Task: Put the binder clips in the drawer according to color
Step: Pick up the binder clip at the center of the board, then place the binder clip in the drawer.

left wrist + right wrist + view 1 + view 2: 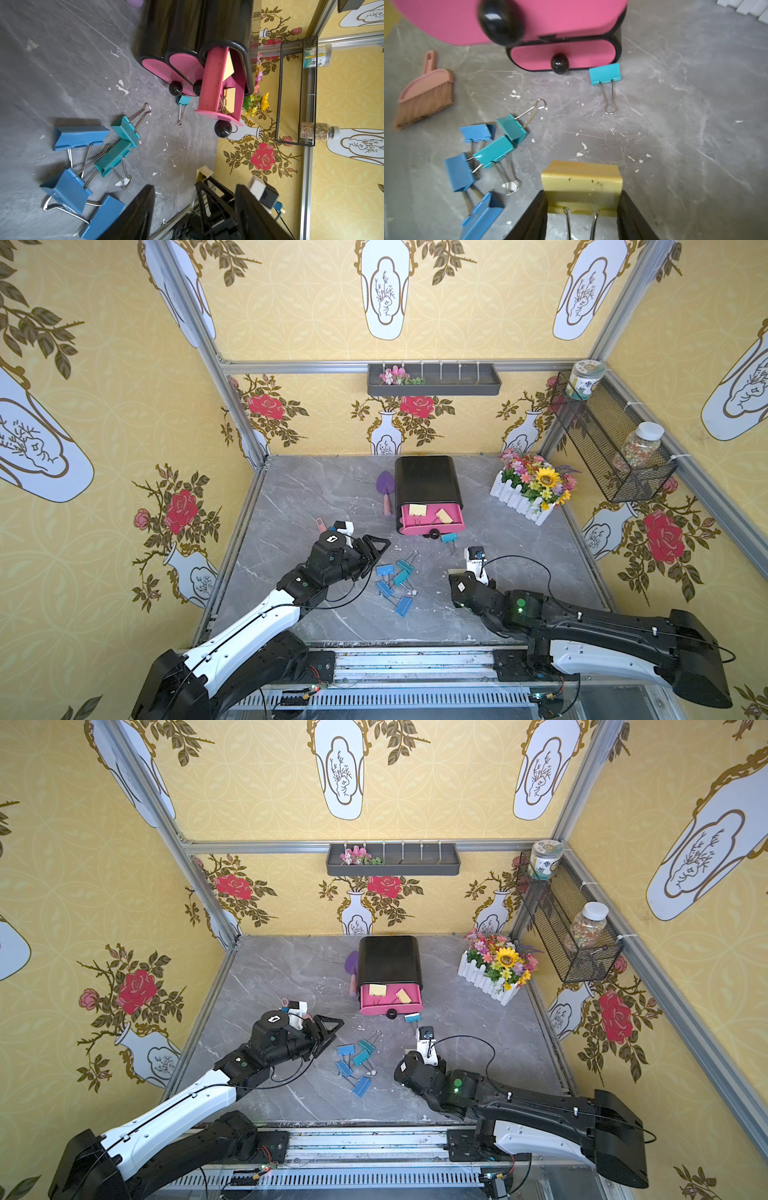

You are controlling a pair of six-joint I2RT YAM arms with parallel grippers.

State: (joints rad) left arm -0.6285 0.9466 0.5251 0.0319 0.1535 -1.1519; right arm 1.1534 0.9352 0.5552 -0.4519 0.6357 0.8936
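1. The right gripper (582,194) pinched a yellow clip (581,178) by its body, the wire handles pointing back between the jaws. It was held over the bench (311,497), between the pile and the right edge.
2. The left gripper (376,556) hung spread and empty, just beside the pile of clips (395,583).
3. That pile lay mid-bench: three blue and two teal clips, touching and overlapping.
4. A single teal clip (449,537) lay alone just in front of the cabinet (428,479), which stood near the middle of the back edge.
5. Its top drawer (432,527) stood pulled out with two yellow clips (417,510) inside. The two lower drawers were closed.
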